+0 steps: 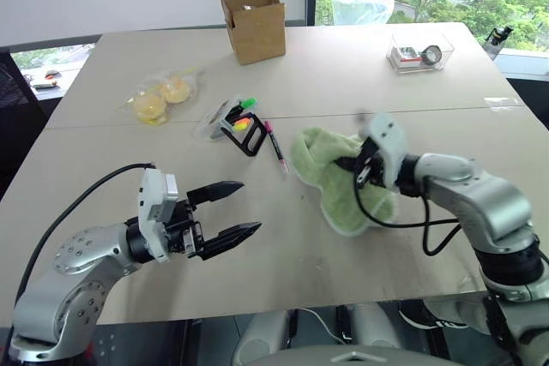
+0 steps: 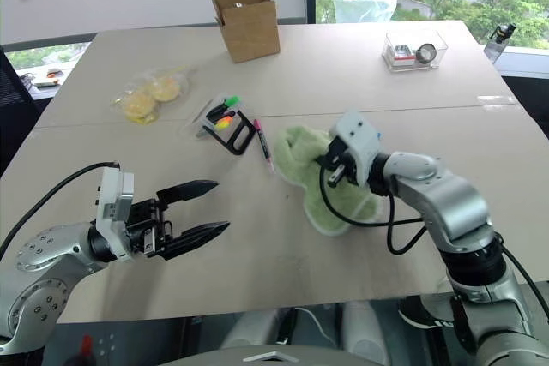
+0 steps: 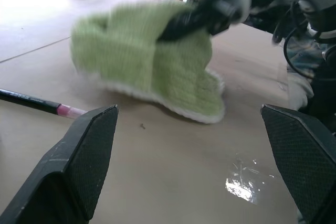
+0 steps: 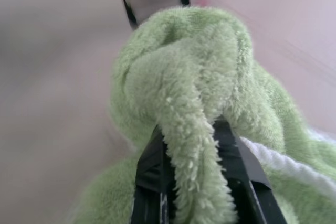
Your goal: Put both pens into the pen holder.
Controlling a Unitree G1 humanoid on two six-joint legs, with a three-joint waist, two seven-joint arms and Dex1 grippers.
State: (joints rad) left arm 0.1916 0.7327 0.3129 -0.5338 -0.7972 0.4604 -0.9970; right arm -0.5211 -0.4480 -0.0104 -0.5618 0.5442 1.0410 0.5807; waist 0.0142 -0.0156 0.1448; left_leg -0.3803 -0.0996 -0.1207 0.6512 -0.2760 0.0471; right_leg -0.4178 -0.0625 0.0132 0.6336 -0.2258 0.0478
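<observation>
Right wrist view: right tool clenched on green cloth. Left tool gapes, released, near the desk's front edge.

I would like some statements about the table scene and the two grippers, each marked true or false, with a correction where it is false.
1. The right gripper is shut on the green cloth. True.
2. The left gripper holds a pen. False: its fingers are open and hold nothing.
3. A pen with a pink cap lies on the table beside the pen holder. True.
4. The cardboard box stands on the green cloth. False: it stands on the far part of the table, apart from the cloth.
5. The bag of yellow items lies inside the cardboard box. False: it lies on the table.
</observation>
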